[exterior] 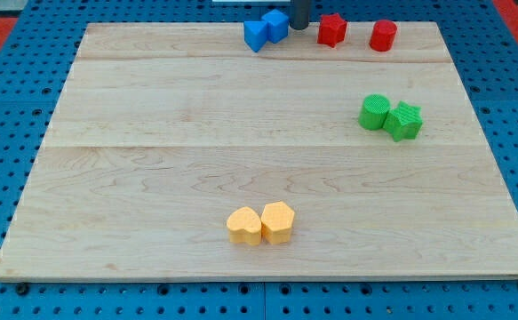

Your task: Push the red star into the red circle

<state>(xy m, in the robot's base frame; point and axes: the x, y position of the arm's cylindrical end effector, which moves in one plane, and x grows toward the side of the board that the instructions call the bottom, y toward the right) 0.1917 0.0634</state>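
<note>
The red star (331,29) lies near the view's top edge of the wooden board (196,116). The red circle (383,36) stands a short way to its right, with a gap between them. My tip (300,27) comes down at the view's top, just left of the red star and just right of the blue cube (277,25). It is close to the star; I cannot tell whether it touches it.
A second blue block (256,36) touches the blue cube on its left. A green circle (374,112) and a green star (405,121) sit together at the right. Two yellow blocks (244,226) (277,221) sit side by side near the bottom.
</note>
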